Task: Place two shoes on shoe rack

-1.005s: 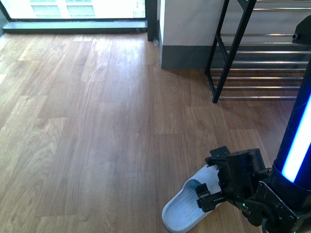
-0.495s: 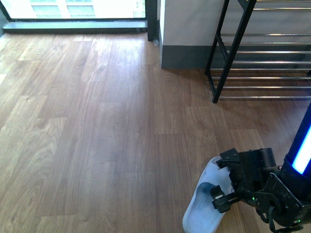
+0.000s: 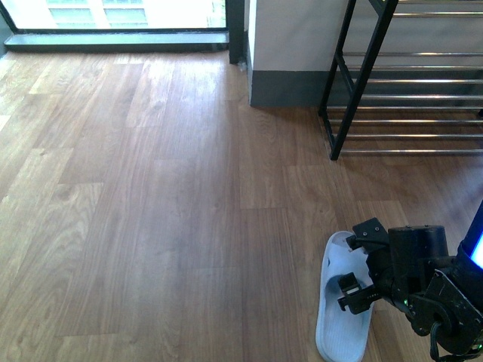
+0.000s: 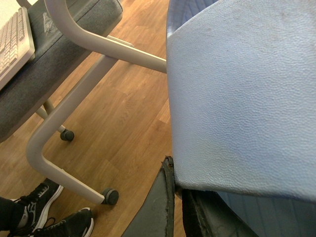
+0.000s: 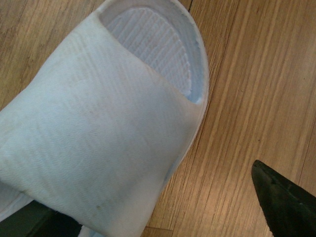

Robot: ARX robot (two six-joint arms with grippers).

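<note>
While the right claw (image 3: 361, 290) is hanging low at the near right of the wooden floor (image 3: 151, 188), a pale slide sandal (image 3: 341, 309) is lying lengthwise beneath it and reaching out to its left, with one end pointing toward the shoe rack (image 3: 364, 75). The rack is standing well apart at the far right, and its chrome rods are showing no shoe in the part in view.

The right wrist view is showing the sandal's strap between the claw's fingers. One dark fingertip (image 5: 281, 202) is standing clear of the sandal's edge with bare boards between them, and the other is lying under the strap, so the jaws are gaping rather than pinching.

In the left wrist view a second sandal (image 4: 237, 98), pale blue, is filling the frame high above the floor. The left claw (image 4: 182, 207) is clamping the lower edge of its strap. Below it a grey chair frame (image 4: 69, 106), a castor (image 4: 109, 196) and black trainers (image 4: 64, 224) are showing.
</note>
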